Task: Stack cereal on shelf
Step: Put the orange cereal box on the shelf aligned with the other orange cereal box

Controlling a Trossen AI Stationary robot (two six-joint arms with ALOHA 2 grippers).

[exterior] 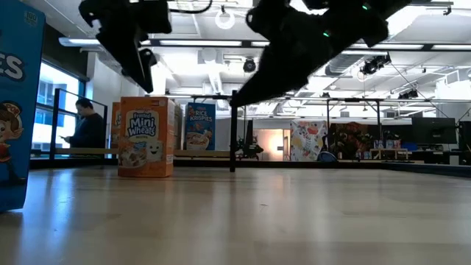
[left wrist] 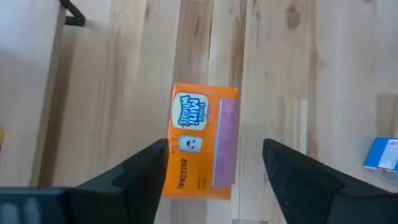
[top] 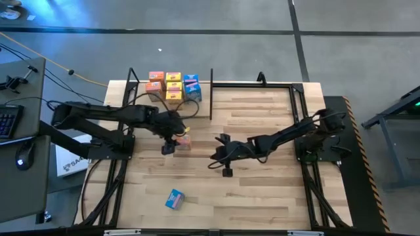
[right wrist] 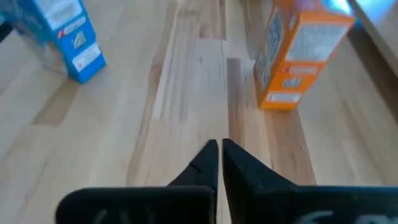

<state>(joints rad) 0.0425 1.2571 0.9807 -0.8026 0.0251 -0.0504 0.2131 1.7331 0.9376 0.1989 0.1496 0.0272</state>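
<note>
An orange-pink mini cereal box (left wrist: 202,140) stands upright on the striped tabletop, also seen in the low view (exterior: 147,136) and the high view (top: 184,141). My left gripper (left wrist: 214,146) hovers above it, open and pointing down, with one finger on either side of the box and clear of its top (exterior: 140,55). My right gripper (right wrist: 219,149) is shut and empty at mid-table (top: 214,155). A blue box (top: 174,198) lies near the table's near edge. Several orange, yellow and blue boxes (top: 174,85) sit in the black-framed shelf (top: 211,92) at the far left.
The blue box (exterior: 18,103) stands close to the low camera, and it shows in the right wrist view (right wrist: 65,37) along with the orange box (right wrist: 295,56). Black frame rails (top: 298,105) edge the table's far and right sides. A person (exterior: 88,129) stands in the room behind.
</note>
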